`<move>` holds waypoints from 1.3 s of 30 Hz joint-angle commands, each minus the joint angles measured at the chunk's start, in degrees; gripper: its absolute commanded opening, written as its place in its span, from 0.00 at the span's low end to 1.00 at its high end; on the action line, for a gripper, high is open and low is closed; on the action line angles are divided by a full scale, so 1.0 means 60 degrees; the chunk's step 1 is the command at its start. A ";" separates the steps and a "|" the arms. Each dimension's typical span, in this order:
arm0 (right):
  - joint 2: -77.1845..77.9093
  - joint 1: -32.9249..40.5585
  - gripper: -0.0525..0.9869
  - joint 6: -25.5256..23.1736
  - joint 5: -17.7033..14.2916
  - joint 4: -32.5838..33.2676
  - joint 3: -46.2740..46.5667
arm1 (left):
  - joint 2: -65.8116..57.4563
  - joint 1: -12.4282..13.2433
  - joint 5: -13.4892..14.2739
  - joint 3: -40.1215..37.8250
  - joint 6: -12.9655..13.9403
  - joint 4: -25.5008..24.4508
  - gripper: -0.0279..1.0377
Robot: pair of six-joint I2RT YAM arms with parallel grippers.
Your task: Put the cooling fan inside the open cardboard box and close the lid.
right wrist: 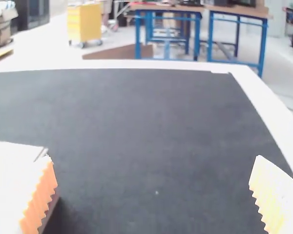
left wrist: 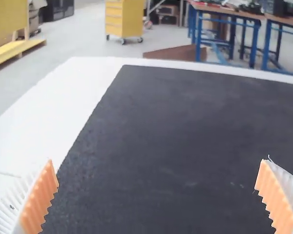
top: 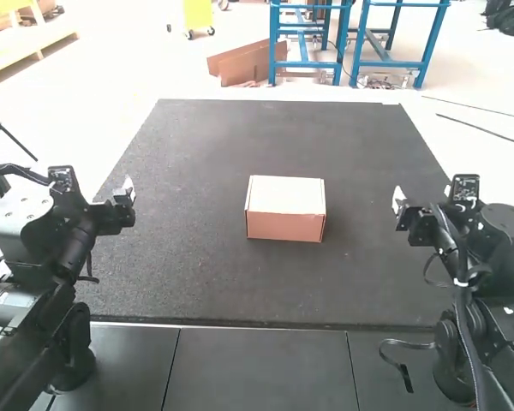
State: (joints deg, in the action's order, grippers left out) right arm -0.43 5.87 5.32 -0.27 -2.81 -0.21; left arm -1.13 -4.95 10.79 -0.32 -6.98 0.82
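1. Cardboard box (top: pixel 285 208): lid flaps down, resting at the middle of the black mat (top: pixel 197 154) on the desk, between the two arms.
2. Left gripper (top: pixel 125 197): released, fingers spread wide, hanging above the mat's left edge, well apart from the box.
3. Right gripper (top: pixel 398 205): likewise released, holding nothing, above the mat's right side, well apart from the box.

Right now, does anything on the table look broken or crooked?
Nothing stands out. The cardboard box sits flat on the black mat, lid shut, no dents showing. The left jaws and right jaws are open, off to the sides.
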 commanded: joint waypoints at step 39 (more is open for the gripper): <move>0.0071 -0.0099 0.93 -0.0081 0.0060 0.0453 0.0035 | 0.0188 -0.0142 -0.0494 0.0067 0.0827 -0.0210 0.93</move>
State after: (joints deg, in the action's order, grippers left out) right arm -0.45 5.87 5.10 -0.25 -0.10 -0.21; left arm -0.69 -5.28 8.54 -0.34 -2.57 -1.02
